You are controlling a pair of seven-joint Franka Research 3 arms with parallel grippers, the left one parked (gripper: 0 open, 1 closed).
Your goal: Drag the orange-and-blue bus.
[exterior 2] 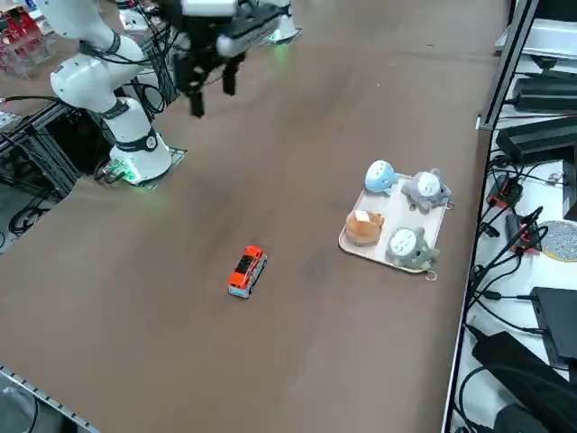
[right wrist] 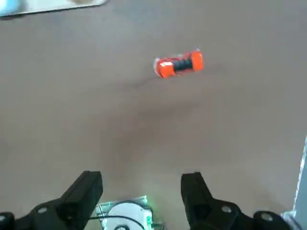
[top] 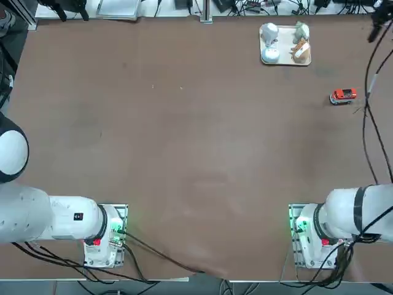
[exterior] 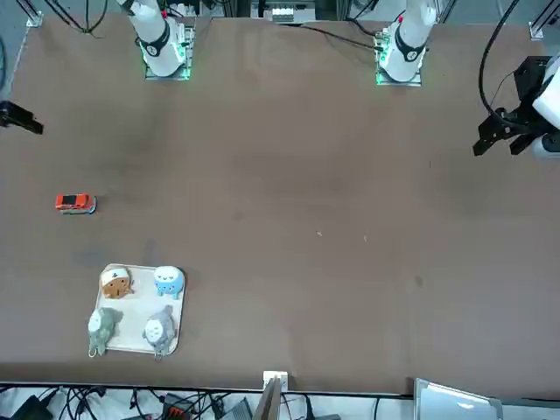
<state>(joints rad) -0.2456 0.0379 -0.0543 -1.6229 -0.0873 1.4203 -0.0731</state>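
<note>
Item: orange-and-blue bus (exterior 2: 246,272), toy. It is standing upright on the bench (exterior 2: 171,311), toward the robot's right side, on the robot's side of the tray (exterior 2: 356,249) of figurines and apart from it. It is lying lengthwise roughly across the robot's reach, with nothing touching it.

Finish: orange-red upper body, pale blue lower edge, dark patch showing on the roof. The shell is looking like hard plastic or painted metal.

Handling: probably light and stiff, hardly likely to be crushing under a modest grip. The smooth sides may be slipping if pinched off-centre, and any free wheels could be letting it roll at a nudge.

Recommended hold: mid-body, one finger bearing on each long side, low enough to be keeping it level while dragging. Pressing from the ends would be risking a roll or a skew.

Claw: the right claw (right wrist: 141,176) is hanging above the bench, its fingers standing wide apart, holding nothing and keeping clear of the bus.

Markings: no brand, label or writing is showing legibly on the bus, the tray or the figurines.
</note>
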